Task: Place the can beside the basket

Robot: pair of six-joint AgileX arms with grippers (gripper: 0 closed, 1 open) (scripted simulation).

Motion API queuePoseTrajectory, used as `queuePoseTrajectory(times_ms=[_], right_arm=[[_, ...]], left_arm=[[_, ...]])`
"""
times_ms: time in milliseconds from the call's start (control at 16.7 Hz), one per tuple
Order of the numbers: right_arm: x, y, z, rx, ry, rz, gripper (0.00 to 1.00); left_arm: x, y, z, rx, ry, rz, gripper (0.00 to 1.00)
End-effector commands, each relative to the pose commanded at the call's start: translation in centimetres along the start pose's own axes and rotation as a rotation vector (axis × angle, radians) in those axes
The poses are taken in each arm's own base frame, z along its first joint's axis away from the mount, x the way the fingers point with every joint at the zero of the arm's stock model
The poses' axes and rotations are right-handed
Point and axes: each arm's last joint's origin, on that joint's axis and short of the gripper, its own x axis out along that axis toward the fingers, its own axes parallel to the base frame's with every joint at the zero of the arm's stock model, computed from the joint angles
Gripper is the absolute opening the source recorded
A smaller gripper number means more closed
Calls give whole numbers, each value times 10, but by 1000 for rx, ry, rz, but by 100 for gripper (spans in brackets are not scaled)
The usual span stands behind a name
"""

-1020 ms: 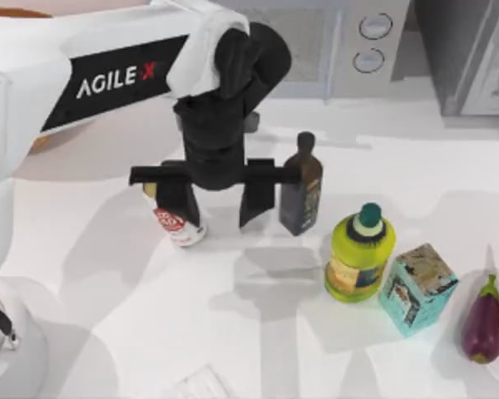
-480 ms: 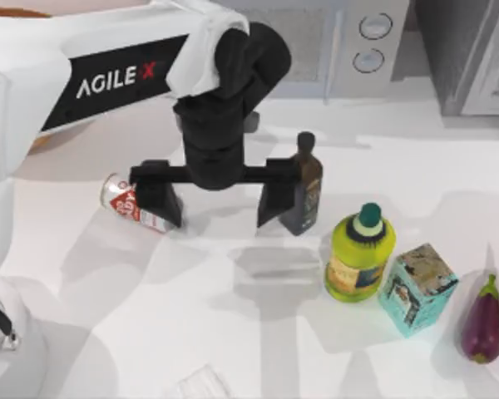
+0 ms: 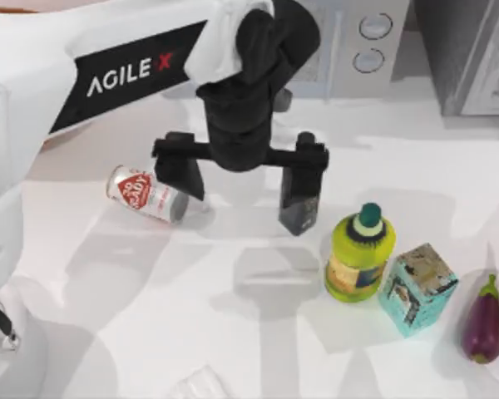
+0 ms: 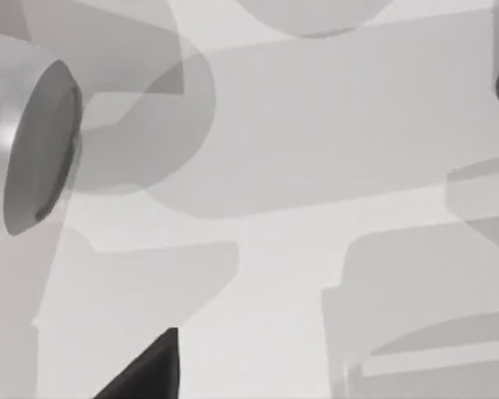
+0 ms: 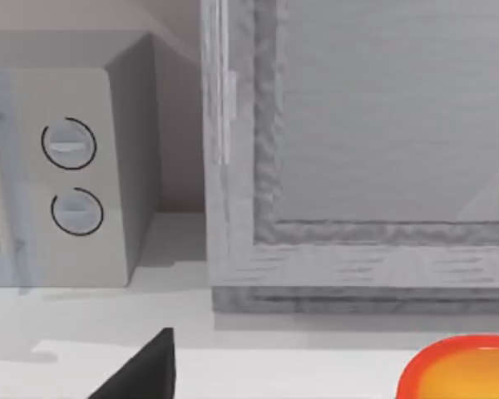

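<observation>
- Top view: the can (image 3: 146, 194) lies on its side on the white table (image 3: 233, 332), red label up, its pale end pointing toward the dark brown bottle (image 3: 300, 208).
- Above it hangs the left gripper (image 3: 241, 179), jaws spread wide and holding nothing. One finger (image 3: 183, 173) stands just beside the can's bottle-side end; the other sits in front of the bottle's upper part.
- Going from the can past the bottle come a yellow-green bottle (image 3: 359, 253), a teal carton (image 3: 417, 288) touching or nearly touching it, and an eggplant (image 3: 483, 320) farthest from the can.
- A microwave (image 3: 349, 41) stands behind the bottle at the back edge.
- A sliver of the basket (image 3: 8, 11) peeks out at the far corner behind the left arm, well apart from the can.
- Left wrist view: the can's (image 4: 29, 145) metallic end shows near the frame edge, lying on the shadowed table; a dark fingertip (image 4: 150, 370) points in.
- Right wrist view: the microwave's two dials (image 5: 71, 179), a grey cabinet (image 5: 358, 150) beside it, an orange-red rounded object (image 5: 461, 370) I cannot identify, and one dark fingertip (image 5: 145, 370); I cannot tell how the right jaws stand.
</observation>
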Motion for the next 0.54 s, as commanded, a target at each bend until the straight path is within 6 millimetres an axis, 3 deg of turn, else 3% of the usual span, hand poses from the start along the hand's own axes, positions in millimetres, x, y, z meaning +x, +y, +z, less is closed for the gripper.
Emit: queuePoseTrajectory(times_ms=[240,540], right_arm=[[0,0,0,0,0,0,100],[0,0,0,0,0,0,100]], left_arm=[[-6,4,-2,-27,56,9,100],[-18,24,-2,-136,94,22,100]])
